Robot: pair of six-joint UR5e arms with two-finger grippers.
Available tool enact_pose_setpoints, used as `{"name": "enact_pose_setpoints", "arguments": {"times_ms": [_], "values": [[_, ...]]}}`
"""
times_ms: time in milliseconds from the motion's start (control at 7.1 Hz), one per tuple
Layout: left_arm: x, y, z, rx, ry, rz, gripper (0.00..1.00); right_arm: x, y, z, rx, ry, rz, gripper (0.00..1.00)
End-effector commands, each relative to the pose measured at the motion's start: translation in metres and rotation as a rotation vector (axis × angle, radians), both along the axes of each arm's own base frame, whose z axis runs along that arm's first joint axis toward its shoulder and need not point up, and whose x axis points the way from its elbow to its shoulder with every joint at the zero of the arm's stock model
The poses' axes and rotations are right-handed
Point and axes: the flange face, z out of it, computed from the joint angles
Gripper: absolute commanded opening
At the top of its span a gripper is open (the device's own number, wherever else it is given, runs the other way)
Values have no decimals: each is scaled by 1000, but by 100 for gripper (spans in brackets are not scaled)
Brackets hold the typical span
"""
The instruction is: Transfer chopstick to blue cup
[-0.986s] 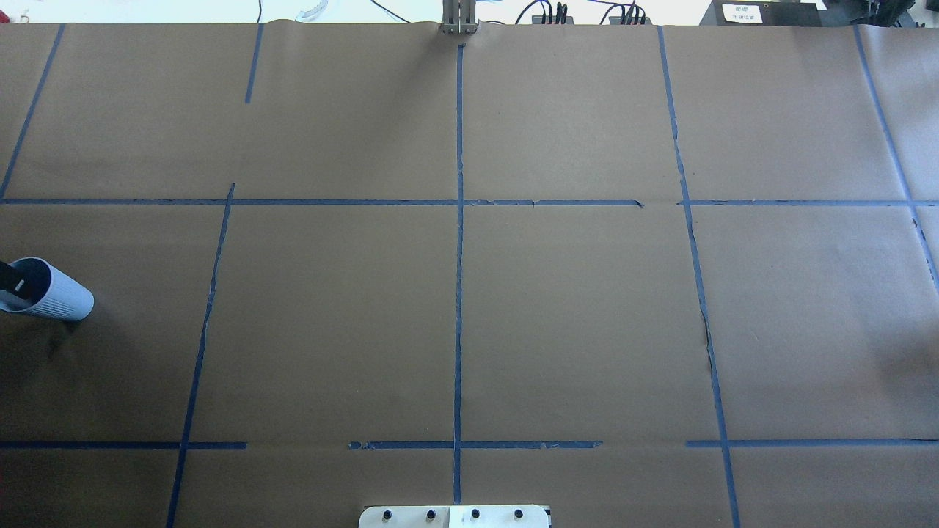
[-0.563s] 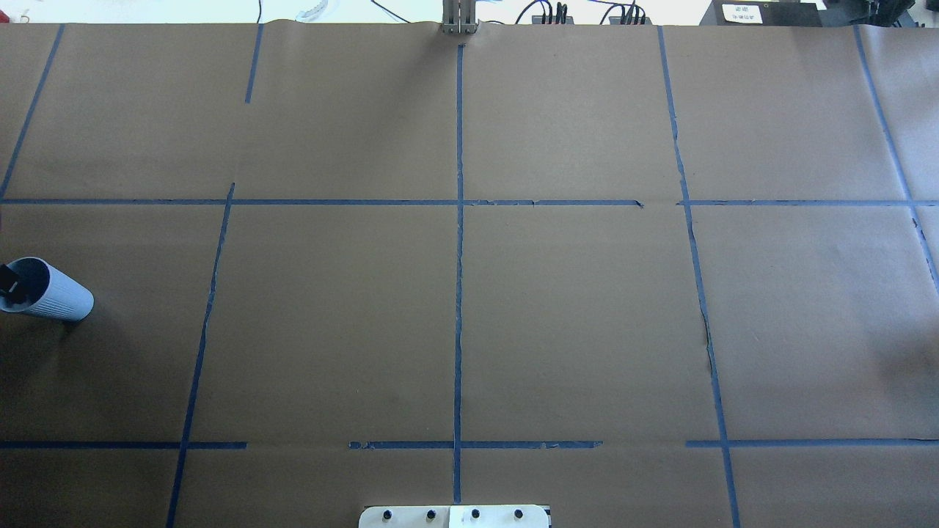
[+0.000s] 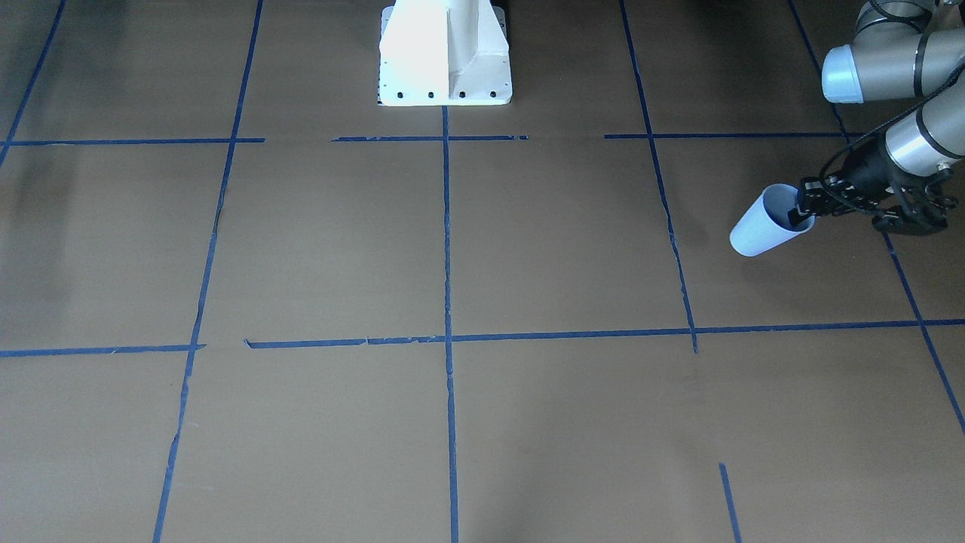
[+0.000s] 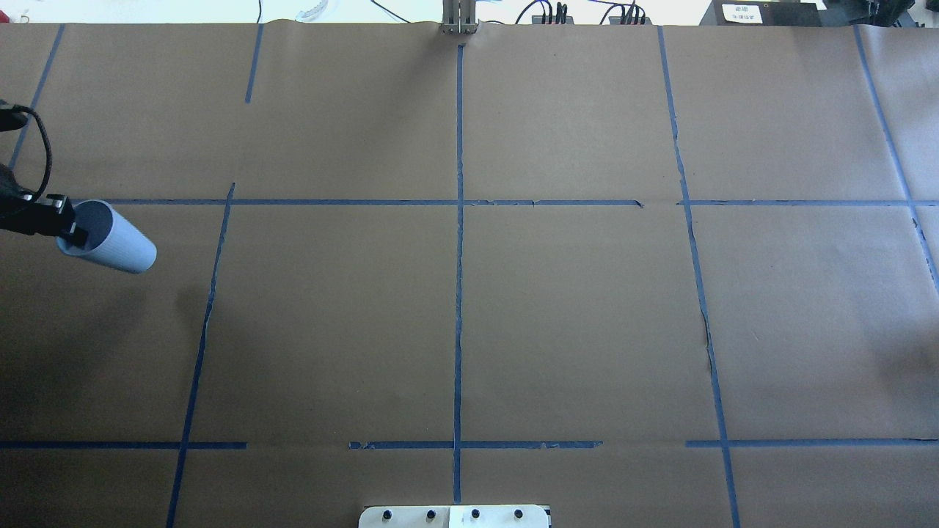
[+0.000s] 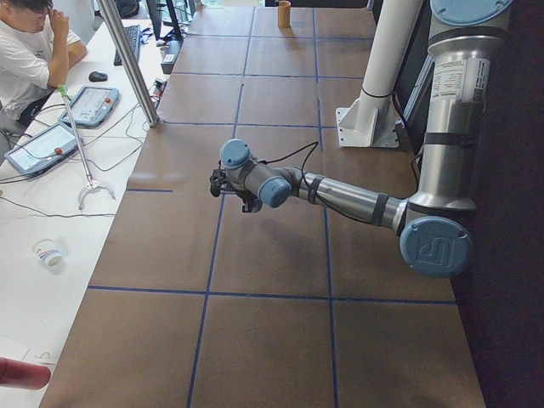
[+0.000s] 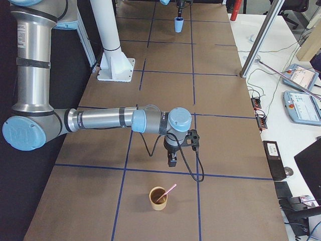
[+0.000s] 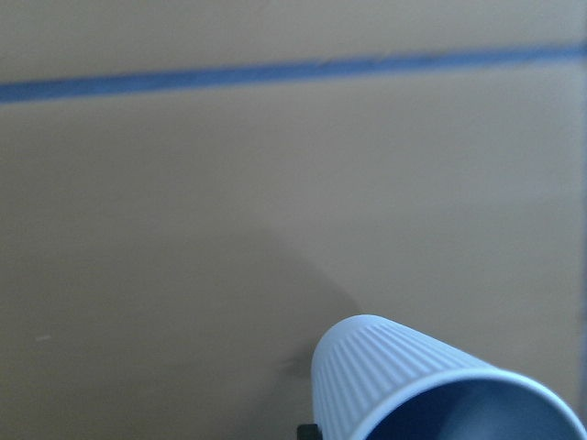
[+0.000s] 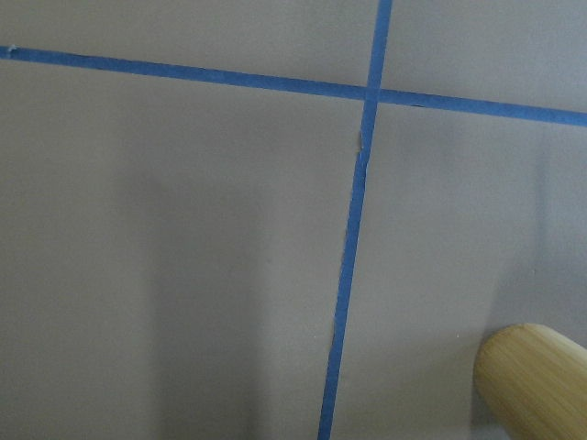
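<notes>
The left end effector (image 3: 808, 205) is clenched on the rim of the blue cup (image 3: 761, 226), one finger inside the mouth and one outside. The cup is held about upright, its base pointing down at the table, and its shadow lying apart suggests it is off the brown paper surface (image 4: 572, 315). The pink chopstick (image 6: 168, 191) leans in a bamboo cup (image 6: 159, 199) at the far right end, well apart from the blue cup. The right end effector (image 6: 172, 159) hangs just beside that cup, fingers down and parted wide. The step looks like repositioning the blue cup. A rim pinch is weak, so move slowly, keep the cup level while lowering, and let go only once its base sits flat within the right arm's reach. The white label (image 5: 448, 79) on the arm is too small to read.
</notes>
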Motion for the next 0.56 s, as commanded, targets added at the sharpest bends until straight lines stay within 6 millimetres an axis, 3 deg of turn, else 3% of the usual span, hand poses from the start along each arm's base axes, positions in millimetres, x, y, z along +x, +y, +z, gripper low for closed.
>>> {"name": "enact_pose_setpoints", "arguments": {"times_ms": [0, 141, 282, 423], "values": [[90, 13, -132, -110, 106, -38, 0, 0, -3, 3, 15, -2, 2, 100], [169, 38, -186, -148, 105, -67, 0, 0, -4, 2, 16, -2, 2, 100], [247, 65, -221, -150, 69, -76, 0, 0, -4, 6, 10, -2, 2, 100], [291, 59, -253, -118, 23, -122, 0, -1, -5, 8, 15, -2, 2, 100]]}}
